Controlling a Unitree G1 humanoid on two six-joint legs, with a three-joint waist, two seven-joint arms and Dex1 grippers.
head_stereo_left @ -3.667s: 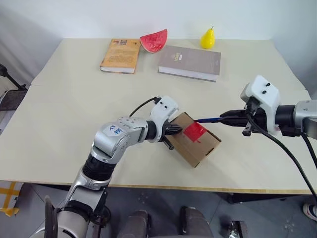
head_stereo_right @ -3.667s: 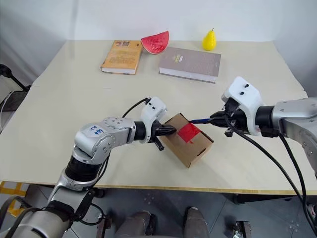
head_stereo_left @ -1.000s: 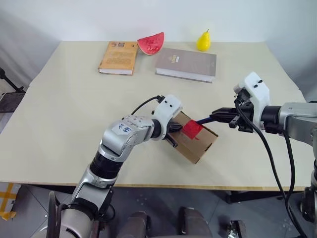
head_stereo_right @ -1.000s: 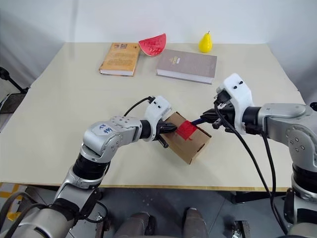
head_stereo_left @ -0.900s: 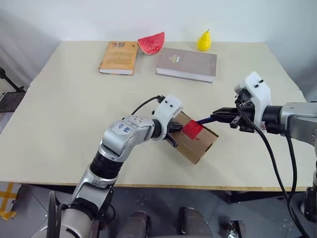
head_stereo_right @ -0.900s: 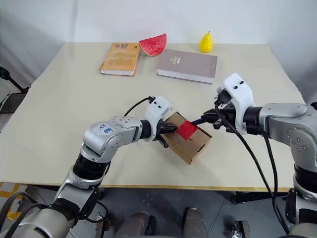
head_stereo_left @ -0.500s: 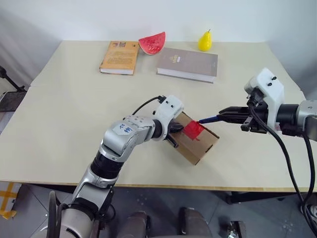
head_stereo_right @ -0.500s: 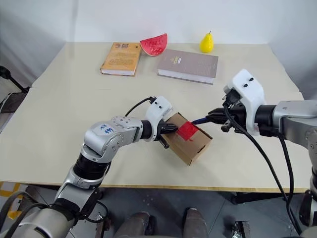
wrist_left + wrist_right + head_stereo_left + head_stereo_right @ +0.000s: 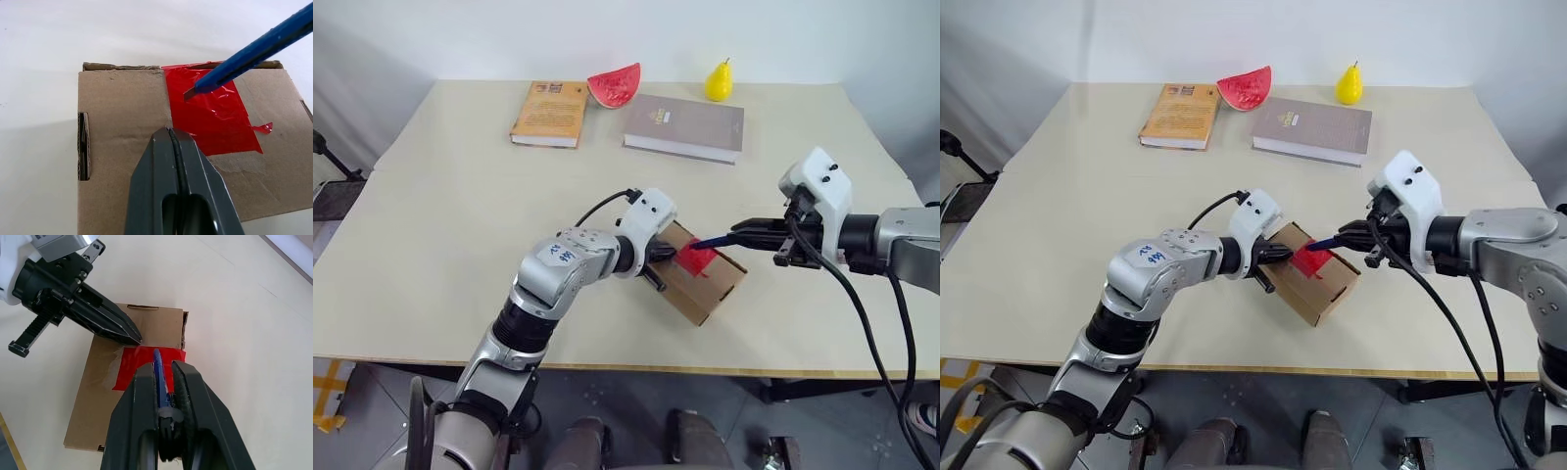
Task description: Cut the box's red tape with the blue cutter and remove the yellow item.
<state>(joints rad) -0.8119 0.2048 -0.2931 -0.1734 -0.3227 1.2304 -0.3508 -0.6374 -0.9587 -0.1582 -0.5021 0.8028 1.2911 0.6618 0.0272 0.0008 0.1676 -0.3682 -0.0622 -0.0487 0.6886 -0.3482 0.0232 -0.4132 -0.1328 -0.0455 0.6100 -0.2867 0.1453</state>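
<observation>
One job is left: the red tape looks cut, but the yellow item is not out. The box sits shut on the table. The left end effector, pinched shut and empty, presses its top. The right end effector squeezes the blue cutter, whose tip is at the tape.

bare lab: plain table, white walls

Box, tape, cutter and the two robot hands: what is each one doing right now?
box: flaps shut.
red tape: stuck on, crinkled, cut through.
blue cutter: blade out, tip at the tape.
left gripper: jaws shut, pressing on the box.
right gripper: jaws shut on the blue cutter.
</observation>
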